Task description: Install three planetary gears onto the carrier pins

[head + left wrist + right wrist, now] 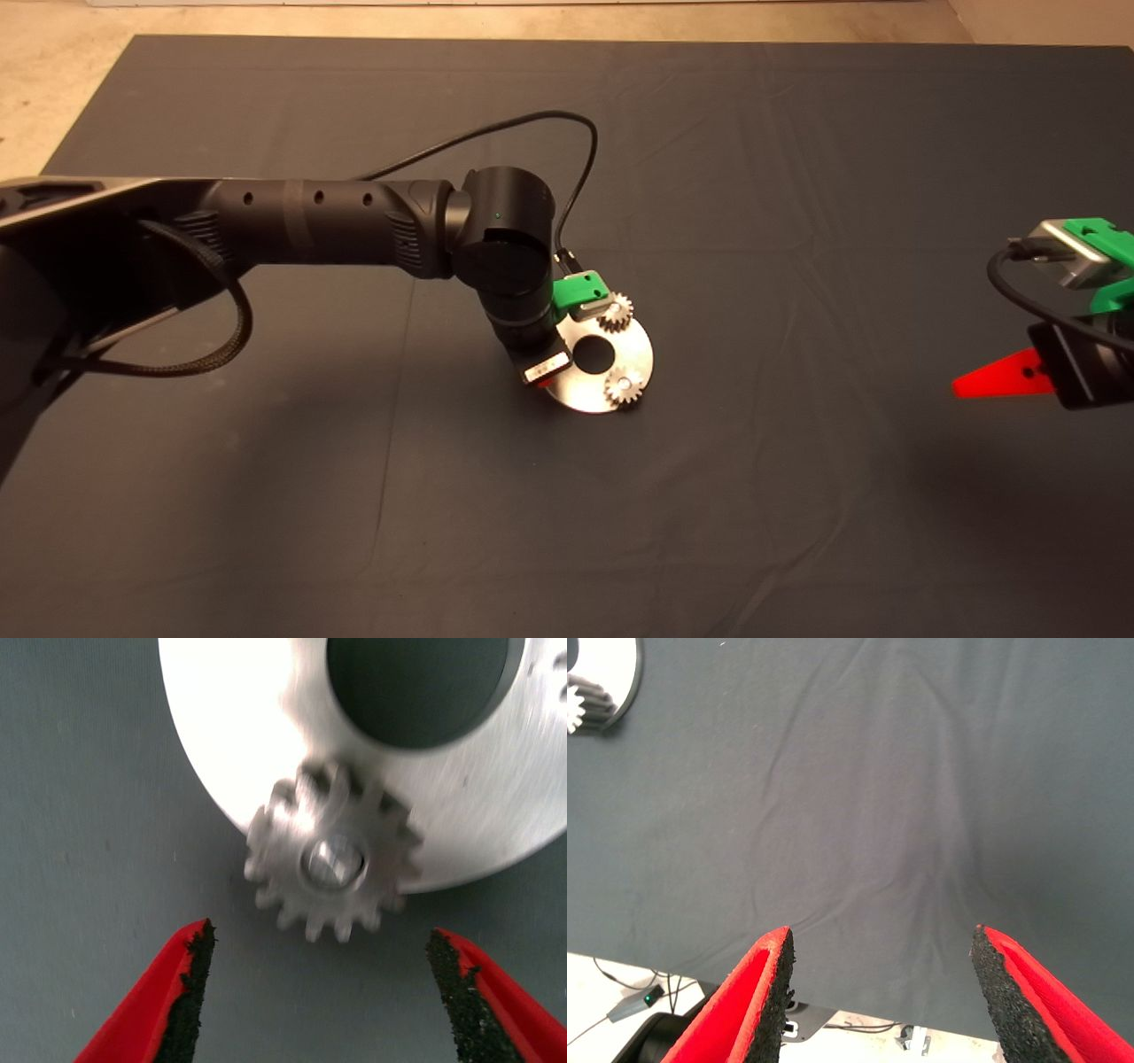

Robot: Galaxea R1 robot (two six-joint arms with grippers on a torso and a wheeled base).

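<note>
While my left gripper (319, 992) hangs spread over the disc's (633, 350) nine-o'clock edge, a gear (330, 859) sits on its pin; others sit at one (614, 312) and five o'clock (624, 386). My right gripper (881, 992) waits spread at three o'clock.

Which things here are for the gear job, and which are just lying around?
For the job: planetary gears, carrier pins on the silver disc, left gripper open above it.
Just there: dark mat, cable, right gripper, waiting.
</note>
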